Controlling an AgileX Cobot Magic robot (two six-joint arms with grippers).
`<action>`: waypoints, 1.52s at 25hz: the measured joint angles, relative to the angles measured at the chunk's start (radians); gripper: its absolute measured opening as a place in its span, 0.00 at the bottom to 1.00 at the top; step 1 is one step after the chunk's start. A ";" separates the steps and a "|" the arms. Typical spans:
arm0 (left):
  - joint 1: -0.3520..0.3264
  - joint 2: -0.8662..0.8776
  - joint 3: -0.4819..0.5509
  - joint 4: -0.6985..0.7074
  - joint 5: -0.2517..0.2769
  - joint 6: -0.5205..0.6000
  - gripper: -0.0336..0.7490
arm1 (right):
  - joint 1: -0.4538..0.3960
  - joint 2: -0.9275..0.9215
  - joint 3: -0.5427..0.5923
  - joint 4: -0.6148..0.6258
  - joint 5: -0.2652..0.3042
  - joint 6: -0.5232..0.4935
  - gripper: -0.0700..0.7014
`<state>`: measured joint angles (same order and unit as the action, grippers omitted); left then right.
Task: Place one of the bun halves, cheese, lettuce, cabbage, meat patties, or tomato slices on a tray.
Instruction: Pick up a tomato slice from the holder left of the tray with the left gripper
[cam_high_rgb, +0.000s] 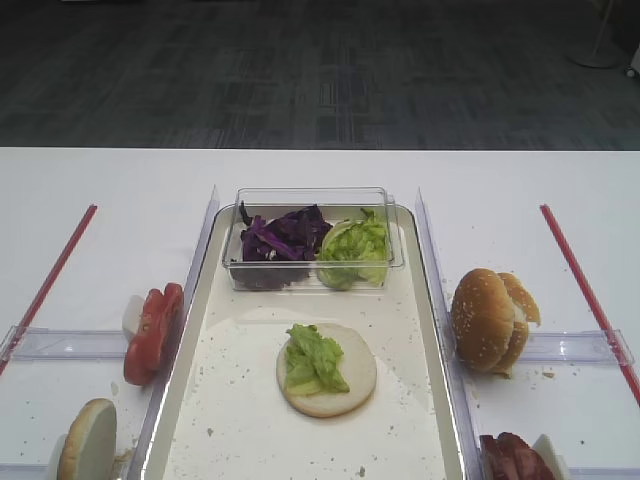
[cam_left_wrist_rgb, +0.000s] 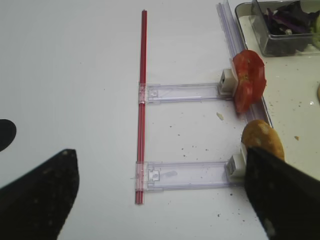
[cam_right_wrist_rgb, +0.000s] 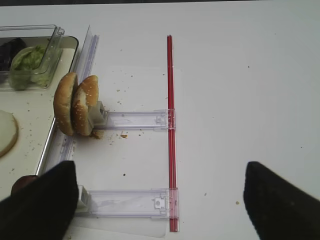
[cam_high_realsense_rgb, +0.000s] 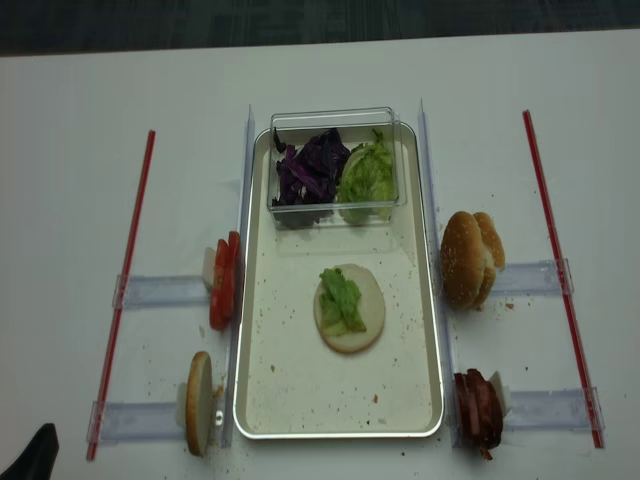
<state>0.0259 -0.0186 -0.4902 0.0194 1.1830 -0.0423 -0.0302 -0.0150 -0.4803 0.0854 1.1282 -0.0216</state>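
Dark purple shredded cabbage (cam_high_realsense_rgb: 309, 172) and light green crinkly lettuce (cam_high_realsense_rgb: 367, 172) are seen at the far edge of the silvery, crumb-speckled metal tray (cam_high_realsense_rgb: 290, 400). Golden-brown sesame-seeded bun halves (cam_high_realsense_rgb: 468, 258), bright red tomato slices (cam_high_realsense_rgb: 222, 282) and reddish-brown meat patties (cam_high_realsense_rgb: 478, 408) are shown.

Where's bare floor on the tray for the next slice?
Free: tray floor all around the bun half topped with lettuce, widest along the near rim and left side. Crowded: far end, filled by the clear tub of cabbage and more lettuce.
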 joint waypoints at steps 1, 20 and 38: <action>0.000 0.000 0.000 0.000 0.000 0.000 0.83 | 0.000 0.000 0.000 0.000 0.000 0.000 0.97; 0.000 0.000 0.000 0.000 0.000 0.000 0.83 | 0.000 0.000 0.000 0.000 0.000 0.000 0.97; 0.000 0.093 0.000 0.000 0.007 0.000 0.83 | 0.000 0.000 0.000 0.000 0.000 0.004 0.97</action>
<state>0.0259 0.0739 -0.4902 0.0194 1.1896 -0.0423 -0.0302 -0.0150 -0.4803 0.0854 1.1282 -0.0177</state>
